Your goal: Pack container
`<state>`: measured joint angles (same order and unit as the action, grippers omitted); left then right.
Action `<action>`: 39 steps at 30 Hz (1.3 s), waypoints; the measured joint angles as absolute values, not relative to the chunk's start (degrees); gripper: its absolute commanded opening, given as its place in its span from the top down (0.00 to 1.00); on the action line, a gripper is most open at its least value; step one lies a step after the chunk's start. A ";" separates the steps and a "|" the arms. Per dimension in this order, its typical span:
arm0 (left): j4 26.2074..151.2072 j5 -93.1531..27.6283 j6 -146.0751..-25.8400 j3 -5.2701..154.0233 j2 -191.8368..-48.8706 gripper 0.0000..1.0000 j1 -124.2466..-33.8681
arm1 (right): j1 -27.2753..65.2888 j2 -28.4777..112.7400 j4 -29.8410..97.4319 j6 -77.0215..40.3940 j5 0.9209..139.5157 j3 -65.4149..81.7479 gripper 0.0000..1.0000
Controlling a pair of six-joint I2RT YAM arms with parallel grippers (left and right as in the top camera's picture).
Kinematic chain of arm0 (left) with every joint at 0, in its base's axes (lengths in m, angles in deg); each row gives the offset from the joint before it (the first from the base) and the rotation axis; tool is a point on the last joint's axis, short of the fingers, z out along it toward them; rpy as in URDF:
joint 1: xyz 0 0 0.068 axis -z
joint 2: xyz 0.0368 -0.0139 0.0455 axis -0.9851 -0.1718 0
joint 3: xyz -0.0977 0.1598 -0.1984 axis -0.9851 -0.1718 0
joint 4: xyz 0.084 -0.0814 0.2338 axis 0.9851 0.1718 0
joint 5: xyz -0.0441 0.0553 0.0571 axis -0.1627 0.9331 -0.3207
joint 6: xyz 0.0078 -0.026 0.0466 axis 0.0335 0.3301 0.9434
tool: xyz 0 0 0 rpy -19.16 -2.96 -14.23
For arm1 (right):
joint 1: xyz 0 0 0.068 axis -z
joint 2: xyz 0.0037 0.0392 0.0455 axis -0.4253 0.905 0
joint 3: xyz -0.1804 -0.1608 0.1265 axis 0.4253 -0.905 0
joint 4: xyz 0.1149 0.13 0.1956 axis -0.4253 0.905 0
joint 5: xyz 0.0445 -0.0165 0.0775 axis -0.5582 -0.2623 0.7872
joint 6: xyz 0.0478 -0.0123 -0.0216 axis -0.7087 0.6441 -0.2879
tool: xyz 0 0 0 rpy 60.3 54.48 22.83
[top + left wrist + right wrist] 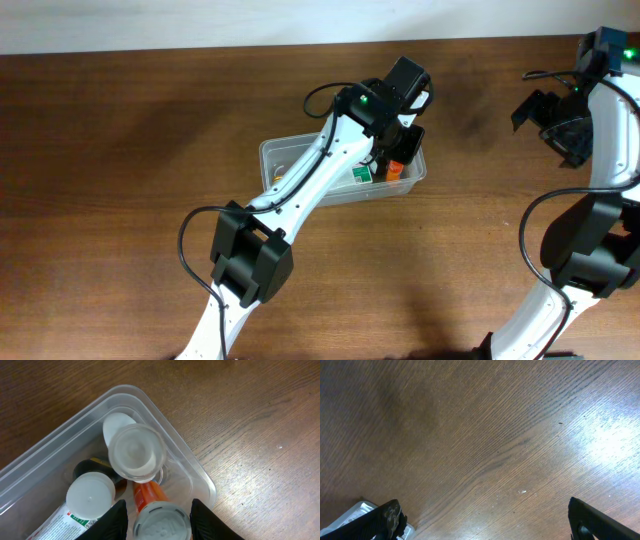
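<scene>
The clear container (275,150) sits mid-table; its rounded corner fills the left wrist view (195,467). My left gripper (402,150) reaches down into its right end. Its fingers (160,522) are closed around the pale cap of an upright orange bottle (150,492), also seen from overhead (396,170). Inside the tub are also a clear-capped bottle (136,452), a white-capped dark bottle and a green and white box. My right gripper (560,125) is open and empty above bare wood (485,520).
The wooden table (120,150) surrounds the tub on all sides. A pale corner of the container (355,512) shows at the lower left of the right wrist view. The left arm's white link (310,185) crosses over the tub.
</scene>
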<state>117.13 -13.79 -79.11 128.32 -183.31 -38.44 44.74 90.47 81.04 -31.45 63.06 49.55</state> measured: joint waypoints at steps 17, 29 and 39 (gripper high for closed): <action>120.41 -10.77 -79.06 135.03 -183.31 0.58 -38.44 | 44.74 90.47 81.04 -31.43 63.06 49.55 0.02; 140.87 3.39 -78.95 155.27 -183.31 0.04 -40.60 | 44.74 90.47 81.04 -31.43 63.04 49.55 0.02; 150.99 6.30 -79.52 164.69 -178.26 0.01 -48.51 | 44.74 90.47 81.04 -31.45 63.06 49.55 0.02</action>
<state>150.99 6.30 -79.52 164.69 -178.26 -48.51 44.74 90.47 81.04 -31.45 63.06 49.55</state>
